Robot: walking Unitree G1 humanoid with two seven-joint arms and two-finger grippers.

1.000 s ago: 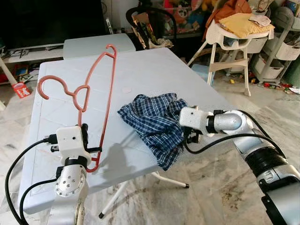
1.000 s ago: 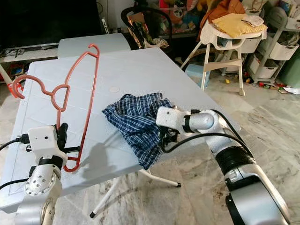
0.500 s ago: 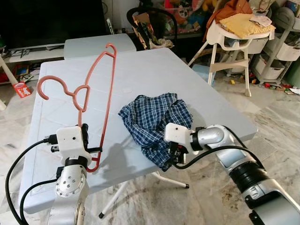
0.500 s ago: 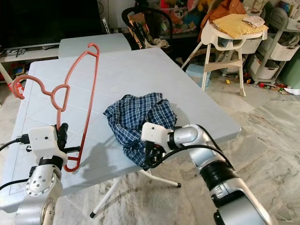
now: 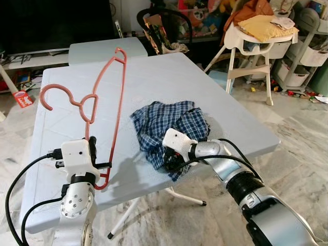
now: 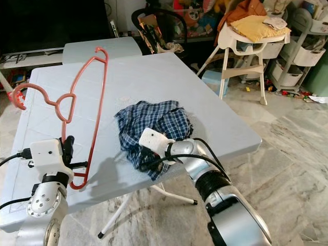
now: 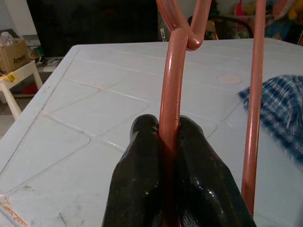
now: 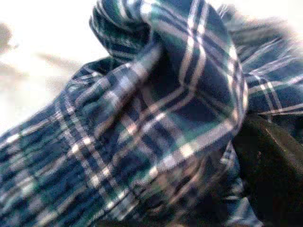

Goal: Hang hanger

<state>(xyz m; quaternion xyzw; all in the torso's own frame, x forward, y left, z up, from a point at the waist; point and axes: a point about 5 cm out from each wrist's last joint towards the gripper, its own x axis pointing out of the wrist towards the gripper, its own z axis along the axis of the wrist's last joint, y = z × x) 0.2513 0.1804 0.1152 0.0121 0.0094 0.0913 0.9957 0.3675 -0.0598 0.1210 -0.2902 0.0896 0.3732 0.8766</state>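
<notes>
Right pincer (image 5: 169, 160) tips buried in folds of plaid cloth (image 5: 171, 123); finger spacing cannot be read, and wrist view shows blurred fabric with one dark finger (image 8: 270, 165) partly cut by the frame edge. Hanger (image 7: 173, 94) hook cut off at top of left wrist view. Near left corner of the surface (image 5: 169, 72) cut off.

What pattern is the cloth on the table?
Blue and white plaid cloth, clearest in the right wrist view.
</notes>
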